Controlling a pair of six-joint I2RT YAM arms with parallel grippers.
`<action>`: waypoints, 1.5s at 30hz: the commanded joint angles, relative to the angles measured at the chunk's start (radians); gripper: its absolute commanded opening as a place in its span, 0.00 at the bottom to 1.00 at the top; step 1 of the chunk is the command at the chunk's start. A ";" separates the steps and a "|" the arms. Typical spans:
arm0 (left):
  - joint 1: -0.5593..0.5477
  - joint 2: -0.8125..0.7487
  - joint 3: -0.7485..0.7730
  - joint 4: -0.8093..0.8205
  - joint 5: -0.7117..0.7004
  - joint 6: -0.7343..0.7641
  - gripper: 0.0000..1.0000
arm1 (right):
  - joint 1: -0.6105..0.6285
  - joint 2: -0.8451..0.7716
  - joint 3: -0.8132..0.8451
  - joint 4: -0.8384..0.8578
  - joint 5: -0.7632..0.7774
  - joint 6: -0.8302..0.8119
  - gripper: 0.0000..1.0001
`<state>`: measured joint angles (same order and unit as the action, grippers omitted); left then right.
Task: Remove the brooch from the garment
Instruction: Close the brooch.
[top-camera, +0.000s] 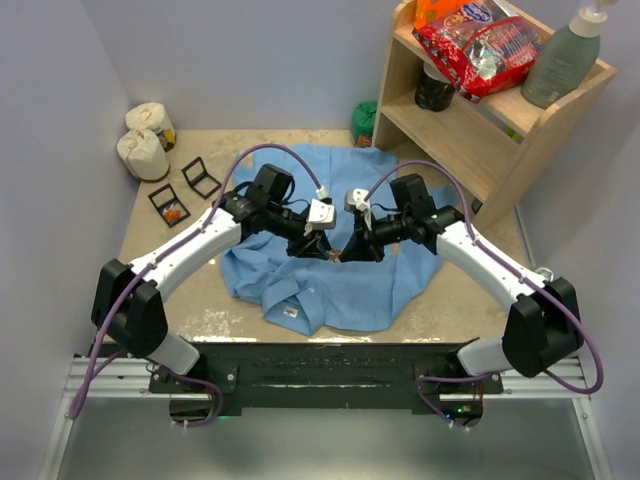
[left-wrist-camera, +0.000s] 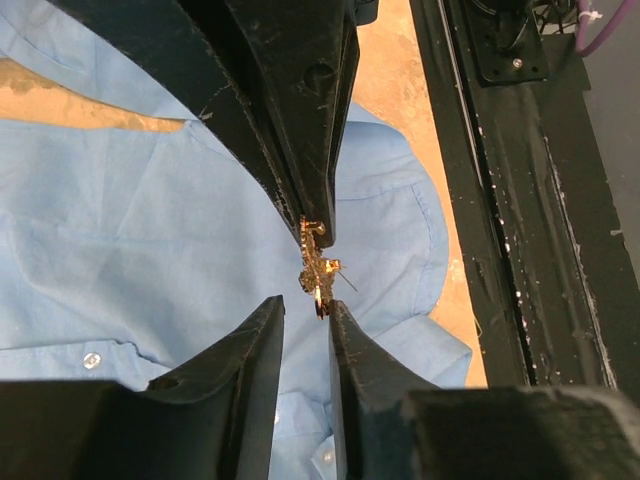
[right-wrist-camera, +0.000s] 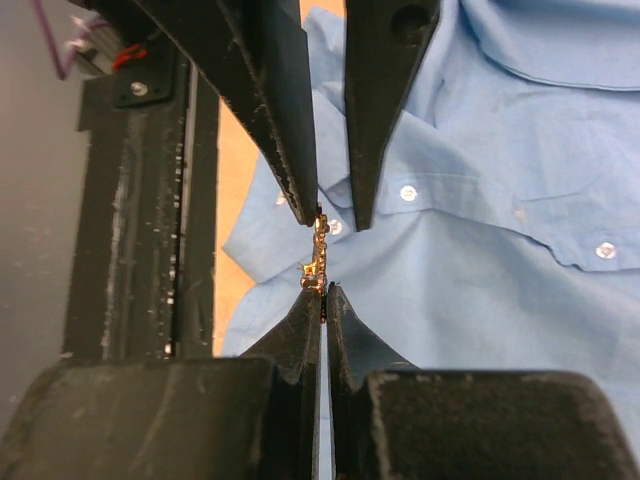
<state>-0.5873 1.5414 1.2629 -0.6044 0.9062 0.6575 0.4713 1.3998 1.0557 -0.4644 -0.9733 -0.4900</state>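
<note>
Mid-air over the light-blue button-up shirt front: small gold filigree brooch. The right tool clamps it; the left tool stands parted. Lift slowly; the bare pin may snag cloth.

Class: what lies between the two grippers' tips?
The small gold brooch, pinched by the right gripper, over the garment; both wrist views show it.

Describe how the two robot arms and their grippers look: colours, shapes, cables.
The left arm and right arm have white links, black joints and bulky black shoulder housings. A purple cable loops along each. A small white camera block sits at each wrist. The left gripper and right gripper have matte black, wedge-shaped fingers tapering to narrow tips, scuffed with pale scratches.
</note>
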 joint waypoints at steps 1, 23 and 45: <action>0.029 -0.059 -0.023 0.090 -0.003 0.076 0.36 | -0.020 0.016 0.095 -0.077 -0.140 0.018 0.00; 0.026 -0.106 -0.149 0.336 0.175 0.096 0.41 | -0.148 -0.081 0.144 0.108 -0.263 0.317 0.00; -0.032 -0.104 -0.096 0.281 0.270 0.074 0.40 | -0.146 -0.018 0.061 0.247 -0.217 0.419 0.00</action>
<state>-0.6109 1.4425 1.1282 -0.3309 1.1343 0.7418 0.3244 1.3659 1.1316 -0.2726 -1.1954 -0.1036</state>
